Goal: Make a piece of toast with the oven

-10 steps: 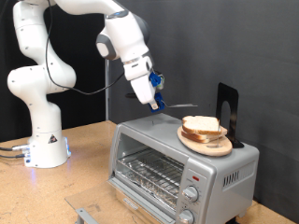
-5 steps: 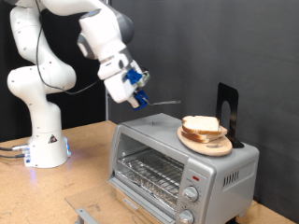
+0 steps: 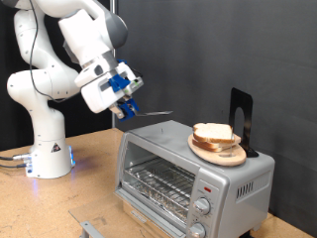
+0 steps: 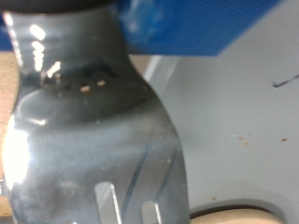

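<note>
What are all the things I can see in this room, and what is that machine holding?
oven: one, silver-grey, door open, in the exterior view's lower right.
piece of toast: slices stacked, cream with tan crust, on the plate.
wooden plate: one, round, tan, on the oven's top.
black stand: one, upright, behind the plate.
table: one, light wood, under everything.
spatula: one, metal, slotted, sticking out sideways from the gripper.
robot arm: one, white.
gripper: one, blue fingers, holding the spatula, left of the oven.

No readable text, brand or number shows anywhere; the marks around the toaster oven point(image 3: 193, 171) knobs are too small to read.
</note>
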Robot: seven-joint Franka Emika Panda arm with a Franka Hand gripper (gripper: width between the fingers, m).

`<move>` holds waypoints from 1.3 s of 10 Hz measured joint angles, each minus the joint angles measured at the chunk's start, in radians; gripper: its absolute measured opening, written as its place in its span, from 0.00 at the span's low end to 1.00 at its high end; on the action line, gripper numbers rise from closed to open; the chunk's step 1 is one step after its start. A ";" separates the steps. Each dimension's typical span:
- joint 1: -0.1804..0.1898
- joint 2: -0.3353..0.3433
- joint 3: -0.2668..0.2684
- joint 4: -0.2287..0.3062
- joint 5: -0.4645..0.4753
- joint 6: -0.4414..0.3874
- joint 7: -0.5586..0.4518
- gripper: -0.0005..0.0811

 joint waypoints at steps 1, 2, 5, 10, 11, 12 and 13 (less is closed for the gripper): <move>-0.010 0.007 -0.026 0.011 -0.011 -0.026 -0.025 0.50; -0.017 0.024 -0.043 0.028 -0.026 -0.055 -0.037 0.50; -0.018 0.027 -0.022 0.038 -0.062 -0.053 -0.035 0.50; -0.057 0.122 0.090 0.140 -0.255 0.033 0.017 0.50; -0.054 0.139 0.083 0.162 -0.247 -0.014 0.005 0.50; -0.051 0.154 0.071 0.184 -0.238 -0.081 -0.005 0.50; -0.051 0.168 0.062 0.197 -0.227 -0.132 -0.016 0.50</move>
